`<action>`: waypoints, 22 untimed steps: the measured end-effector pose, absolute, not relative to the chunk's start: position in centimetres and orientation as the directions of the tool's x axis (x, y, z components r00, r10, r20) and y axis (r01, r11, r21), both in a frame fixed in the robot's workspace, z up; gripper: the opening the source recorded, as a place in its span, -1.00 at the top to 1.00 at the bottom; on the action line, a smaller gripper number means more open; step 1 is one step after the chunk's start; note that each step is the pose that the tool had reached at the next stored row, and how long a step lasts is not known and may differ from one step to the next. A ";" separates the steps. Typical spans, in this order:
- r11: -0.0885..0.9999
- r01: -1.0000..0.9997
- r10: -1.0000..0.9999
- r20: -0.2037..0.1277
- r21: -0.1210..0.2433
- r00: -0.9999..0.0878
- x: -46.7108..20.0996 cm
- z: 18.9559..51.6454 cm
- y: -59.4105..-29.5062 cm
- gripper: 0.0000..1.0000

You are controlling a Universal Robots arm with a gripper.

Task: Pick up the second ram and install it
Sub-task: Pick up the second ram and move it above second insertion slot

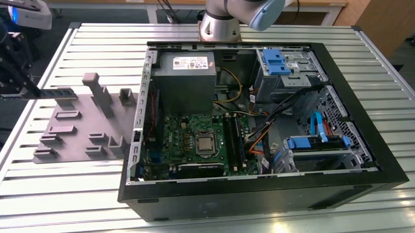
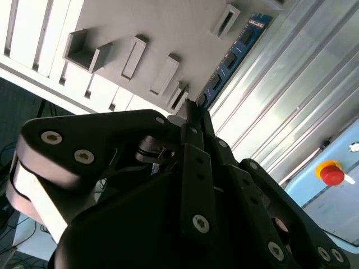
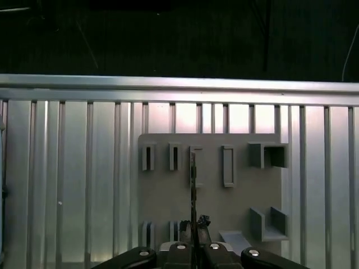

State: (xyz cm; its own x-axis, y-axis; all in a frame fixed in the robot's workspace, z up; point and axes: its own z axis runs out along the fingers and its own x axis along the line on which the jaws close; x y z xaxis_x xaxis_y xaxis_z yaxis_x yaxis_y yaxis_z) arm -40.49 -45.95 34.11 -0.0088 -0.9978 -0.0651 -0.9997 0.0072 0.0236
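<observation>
Evidently the gripper (image 1: 34,92) grips the second ram (image 1: 61,92), which juts toward three o'clock in the exterior view.

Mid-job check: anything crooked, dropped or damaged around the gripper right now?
Nothing stands out. The thin dark blue-green circuit-board stick runs straight out of the shut black gripper, above the grey moulded tray on the slatted metal table.
</observation>
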 end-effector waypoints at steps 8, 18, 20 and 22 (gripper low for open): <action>0.007 -1.000 -0.997 -0.072 0.024 -0.009 -40.5 37.3 -46.0 0.73; 0.007 -1.000 -0.997 -0.077 0.024 -0.009 -40.5 39.3 -45.9 0.73; 0.007 -1.000 -0.997 -0.077 0.024 -0.009 -40.2 39.3 -46.0 0.73; 0.007 -1.000 -0.997 -0.077 0.024 -0.009 -39.6 39.3 -46.0 0.73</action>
